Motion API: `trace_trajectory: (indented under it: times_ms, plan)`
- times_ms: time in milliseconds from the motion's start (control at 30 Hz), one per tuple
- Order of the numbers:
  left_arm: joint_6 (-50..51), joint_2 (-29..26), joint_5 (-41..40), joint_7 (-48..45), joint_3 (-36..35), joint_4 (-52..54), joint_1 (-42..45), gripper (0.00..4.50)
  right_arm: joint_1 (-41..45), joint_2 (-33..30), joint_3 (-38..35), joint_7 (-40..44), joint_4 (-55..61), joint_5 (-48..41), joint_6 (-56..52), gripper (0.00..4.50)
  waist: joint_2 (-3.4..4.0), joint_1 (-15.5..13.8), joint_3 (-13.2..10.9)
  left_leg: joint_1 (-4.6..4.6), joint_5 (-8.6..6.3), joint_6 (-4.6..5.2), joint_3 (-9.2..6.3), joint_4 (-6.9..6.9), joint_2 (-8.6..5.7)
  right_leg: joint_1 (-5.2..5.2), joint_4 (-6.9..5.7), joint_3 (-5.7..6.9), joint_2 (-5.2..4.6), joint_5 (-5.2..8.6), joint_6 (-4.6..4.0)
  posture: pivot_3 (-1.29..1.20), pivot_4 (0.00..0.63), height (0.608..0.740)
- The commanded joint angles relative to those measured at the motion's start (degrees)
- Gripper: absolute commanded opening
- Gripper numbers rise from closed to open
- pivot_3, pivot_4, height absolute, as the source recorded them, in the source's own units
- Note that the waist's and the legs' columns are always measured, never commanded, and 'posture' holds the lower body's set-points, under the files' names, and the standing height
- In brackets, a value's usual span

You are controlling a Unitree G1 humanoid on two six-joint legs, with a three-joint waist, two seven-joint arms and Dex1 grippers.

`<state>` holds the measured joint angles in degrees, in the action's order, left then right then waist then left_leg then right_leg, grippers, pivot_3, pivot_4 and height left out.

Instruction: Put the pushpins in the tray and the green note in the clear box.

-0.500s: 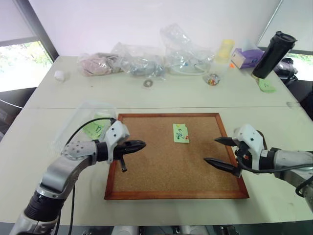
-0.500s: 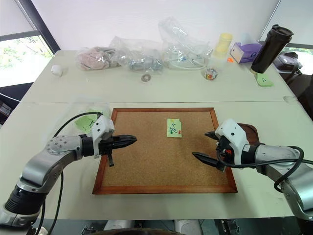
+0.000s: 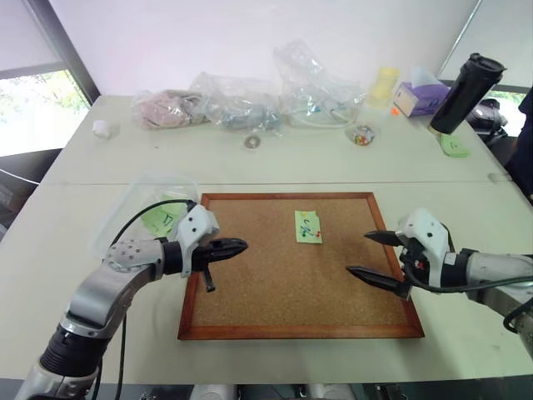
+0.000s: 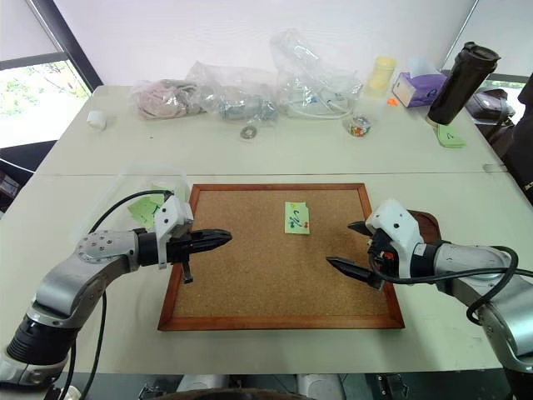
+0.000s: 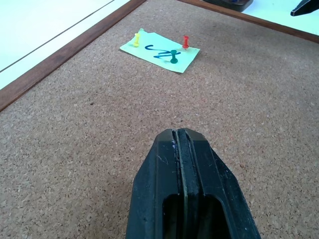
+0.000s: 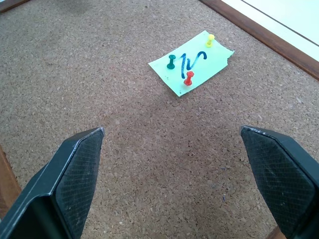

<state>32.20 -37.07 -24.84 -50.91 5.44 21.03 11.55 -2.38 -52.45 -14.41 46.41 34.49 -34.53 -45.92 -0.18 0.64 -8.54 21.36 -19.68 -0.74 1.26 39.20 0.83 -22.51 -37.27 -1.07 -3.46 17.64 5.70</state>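
Observation:
The green note lies on the corkboard, held by a red, a green and a yellow pushpin. My left gripper hovers shut and empty over the board's left part, pointing toward the note. My right gripper stands open over the board's right part, nothing between its fingers. The brown tray sits just behind my right hand, partly hidden by it. The clear box lies left of the board with a green slip in it.
Soft clear plastic bags line the table's far side. A black tumbler, a purple tissue box, a yellow cup and a small heap of coloured bits stand at the back right. A person's dark sleeve shows at the right edge.
Both grippers have kept still. A person's dark sleeve has come into view at the far right edge.

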Motion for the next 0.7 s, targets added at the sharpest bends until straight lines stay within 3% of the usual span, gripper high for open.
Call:
trace_trajectory:
  times_ms: [33,467,700]
  plan:
    - [-0.35,-0.07,-1.01,0.11,-1.44,1.83,0.48,0.0,0.44,-0.51,-0.86,0.05,0.34,-0.03,0.62,4.48,0.0,-0.02,0.0,0.0,0.0,0.0,0.0,0.0,0.0,0.0,0.0,0.0,0.0,0.0,0.0,0.0,0.15,0.74]
    - [-1.21,1.43,0.57,0.7,1.26,0.9,1.65,0.0,1.63,-0.09,0.02,-0.83,0.3,0.07,0.55,4.48,0.0,-0.02,0.0,0.0,0.0,0.0,0.0,0.0,0.0,0.0,0.0,0.0,0.0,0.0,0.0,0.0,0.15,0.74]
    - [-6.38,4.47,7.08,2.26,6.6,-4.08,2.63,0.0,3.63,0.28,2.22,-1.22,-0.23,0.47,0.9,4.48,0.0,-0.02,0.0,-0.01,0.0,0.0,0.01,0.0,-0.01,0.0,0.0,0.0,0.02,0.0,0.0,0.0,0.15,0.74]
